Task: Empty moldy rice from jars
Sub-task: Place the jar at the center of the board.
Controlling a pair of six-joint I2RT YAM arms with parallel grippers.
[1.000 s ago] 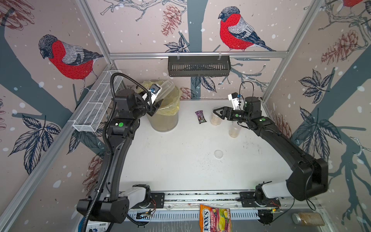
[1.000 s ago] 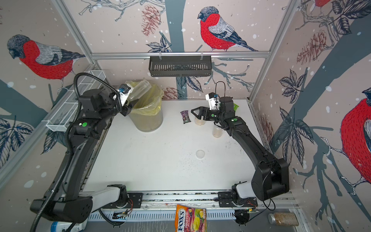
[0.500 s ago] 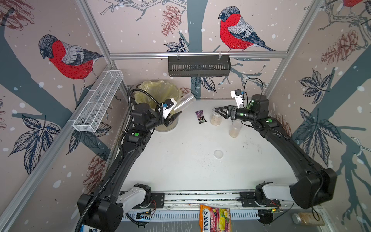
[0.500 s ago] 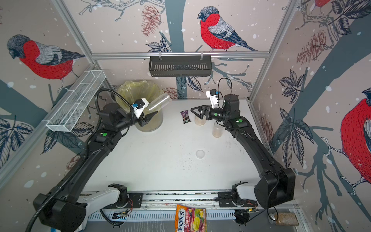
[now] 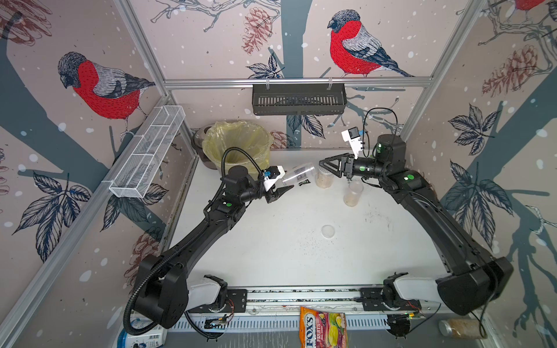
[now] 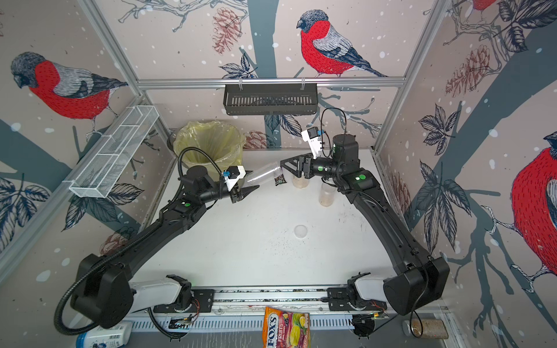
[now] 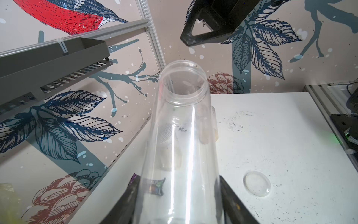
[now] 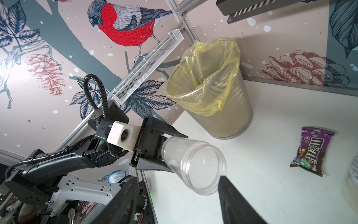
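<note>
Near the M&M's packet point(image 8: 311, 153), left gripper point(image 8: 178, 153) clamps an empty jar point(image 8: 193, 166); right gripper point(image 5: 323, 165) gapes.

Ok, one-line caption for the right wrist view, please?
Left gripper holds an empty clear jar, mouth toward the open right gripper; yellow-lined mesh bin and M&M's packet beyond.

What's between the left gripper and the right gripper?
An empty clear jar, held by the left gripper, mouth toward the right gripper; both top views show it.
</note>
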